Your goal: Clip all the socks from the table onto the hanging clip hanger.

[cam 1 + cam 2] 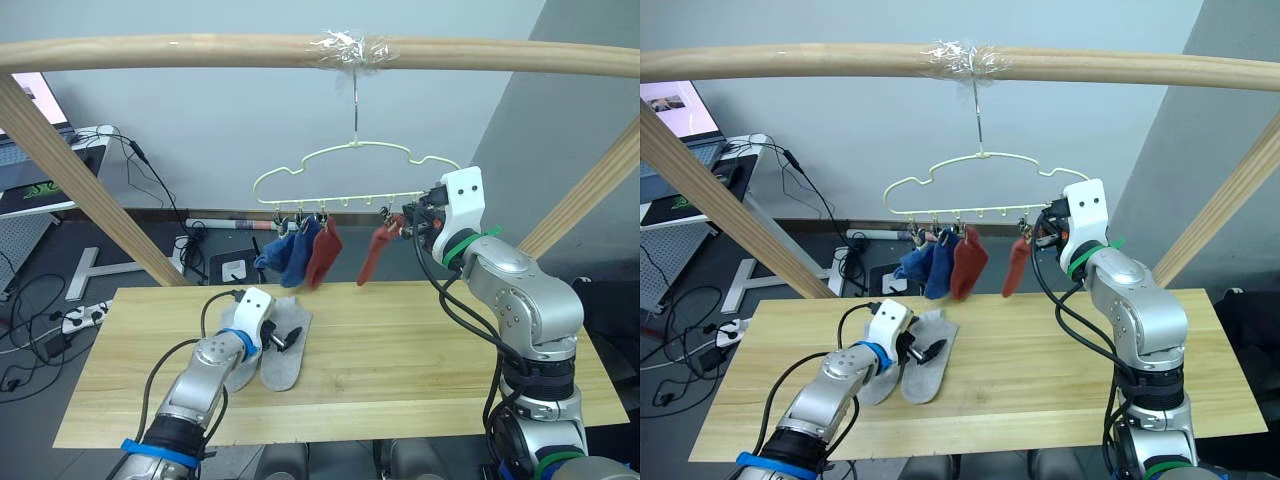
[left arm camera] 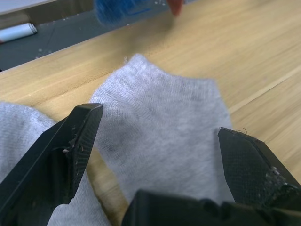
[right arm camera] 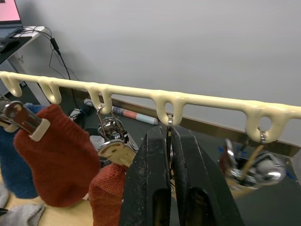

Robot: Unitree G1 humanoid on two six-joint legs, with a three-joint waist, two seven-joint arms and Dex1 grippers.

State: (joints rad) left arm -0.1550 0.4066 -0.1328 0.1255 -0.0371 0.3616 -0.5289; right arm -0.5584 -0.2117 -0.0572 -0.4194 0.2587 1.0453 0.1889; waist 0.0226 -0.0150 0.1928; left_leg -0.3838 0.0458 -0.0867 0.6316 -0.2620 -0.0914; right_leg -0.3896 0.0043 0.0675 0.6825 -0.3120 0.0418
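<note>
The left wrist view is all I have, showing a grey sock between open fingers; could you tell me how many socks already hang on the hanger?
Observer: Four hang on the clip hanger: two blue socks and two rust red socks.
Operator: Thank you. How many remain on the table?
Observer: Two grey socks lie side by side on the table, under the left gripper.
Operator: And where is the right gripper, please?
Observer: The right gripper is up at the hanger's bar, its fingers shut on a thin metal clip wire beside a red sock.
</note>
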